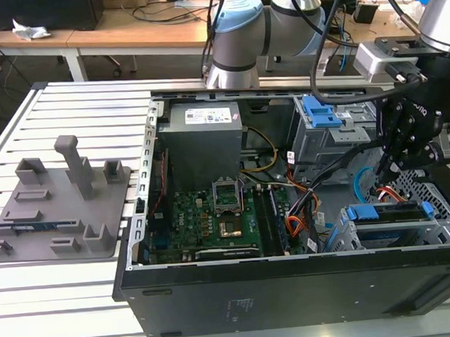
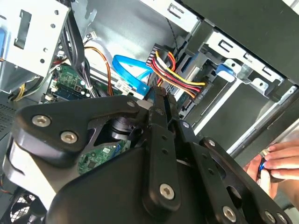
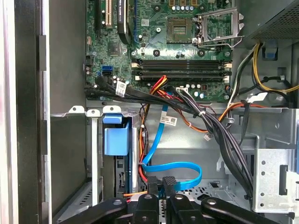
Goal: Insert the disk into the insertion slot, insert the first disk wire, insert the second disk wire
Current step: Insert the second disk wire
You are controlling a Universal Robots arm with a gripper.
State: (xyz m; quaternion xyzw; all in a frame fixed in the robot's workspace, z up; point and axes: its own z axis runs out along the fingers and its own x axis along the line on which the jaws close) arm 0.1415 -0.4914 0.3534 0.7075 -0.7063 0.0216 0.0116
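Observation:
The disk [image 1: 384, 213], framed by its blue carrier, lies inside the insertion slot [image 1: 436, 197], the low perforated cage at the exterior view's right. My gripper [image 1: 393, 169] hangs just above the disk's rear end. In the first wrist view my gripper [image 3: 161, 187] is shut on the black plug of the blue disk wire [image 3: 180, 166], which loops away from the fingertips. The second wrist view has the same blue disk wire [image 2: 131, 70] beside my fingers [image 2: 161, 105]. A red, yellow and black disk wire bundle [image 2: 180, 81] runs just past them. The carrier's blue tab [image 3: 116, 137] sits beside the slot.
The taller grey cage with a blue tab [image 1: 322, 118] stands behind the slot. Black cable bundles [image 3: 219, 135] cross the case floor near the motherboard [image 1: 212, 214]. A person's hand [image 2: 275, 163] rests at the case edge. A grey fixture [image 1: 60, 196] sits outside, on the exterior view's left.

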